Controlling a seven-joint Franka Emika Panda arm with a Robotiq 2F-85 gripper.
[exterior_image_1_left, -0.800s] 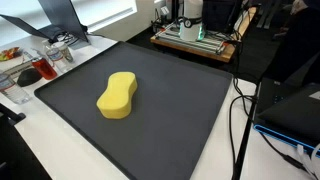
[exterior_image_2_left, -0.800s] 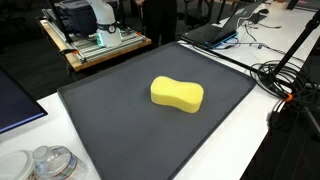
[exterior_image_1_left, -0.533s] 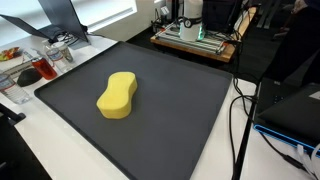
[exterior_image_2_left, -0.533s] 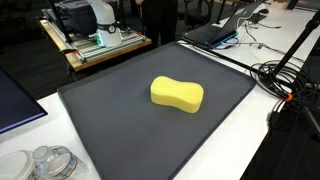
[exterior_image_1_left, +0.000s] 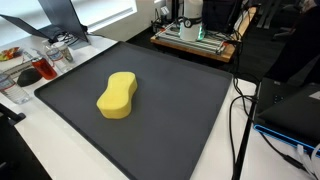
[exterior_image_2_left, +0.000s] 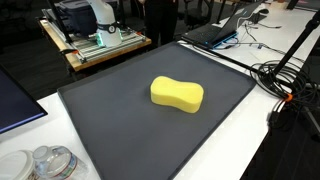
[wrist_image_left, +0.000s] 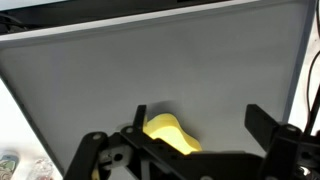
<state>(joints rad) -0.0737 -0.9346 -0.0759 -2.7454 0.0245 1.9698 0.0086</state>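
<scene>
A yellow peanut-shaped sponge (exterior_image_1_left: 117, 95) lies flat on a dark grey mat (exterior_image_1_left: 190, 110), seen in both exterior views (exterior_image_2_left: 177, 95) with the mat (exterior_image_2_left: 130, 130) around it. In the wrist view the sponge (wrist_image_left: 170, 135) shows low in the picture, partly hidden by the gripper body. My gripper (wrist_image_left: 200, 120) is open and empty, high above the mat, with its fingers spread wide; the sponge sits near one finger. The arm's base shows in both exterior views, but the gripper does not.
A white table edge surrounds the mat. Glass jars and a red object (exterior_image_1_left: 40, 65) stand at one corner; jars (exterior_image_2_left: 50, 162) show at another. Cables (exterior_image_2_left: 285, 80) and a laptop (exterior_image_2_left: 215, 30) lie beside the mat. A cart with equipment (exterior_image_1_left: 195, 35) stands behind.
</scene>
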